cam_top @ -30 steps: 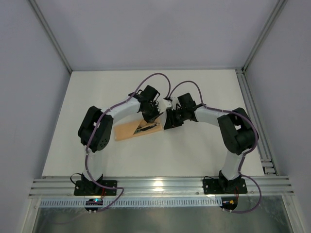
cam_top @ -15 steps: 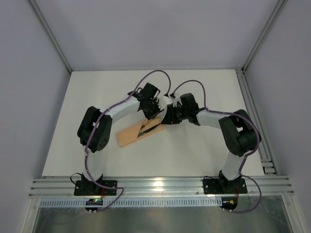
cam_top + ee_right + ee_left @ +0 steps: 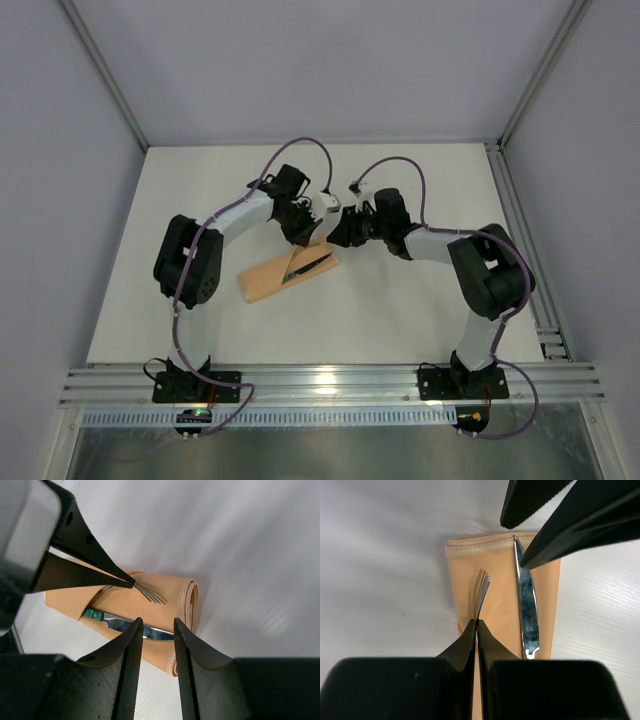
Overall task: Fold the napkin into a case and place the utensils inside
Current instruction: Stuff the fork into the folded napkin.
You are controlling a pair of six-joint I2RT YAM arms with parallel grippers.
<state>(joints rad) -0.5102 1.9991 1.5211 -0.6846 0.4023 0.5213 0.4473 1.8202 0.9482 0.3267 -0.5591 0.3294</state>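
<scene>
**Fork pinched, case swung**

Your left gripper (image 3: 476, 626) is clenched on the fork (image 3: 482, 587), tines over the case (image 3: 500, 580). Right gripper (image 3: 156, 623) is released, empty, above the knife (image 3: 152, 633), which lies on the case, handle tucked in. Over the last second your right gripper rose and the case swung more oblique. Fork likely goes in next. No readable writing.

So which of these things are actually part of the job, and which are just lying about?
Part of the job: peach cloth case; fork, pinched in the left gripper; knife, blade lying on the case; open right gripper.
Lying about: nothing loose, just the table.
</scene>
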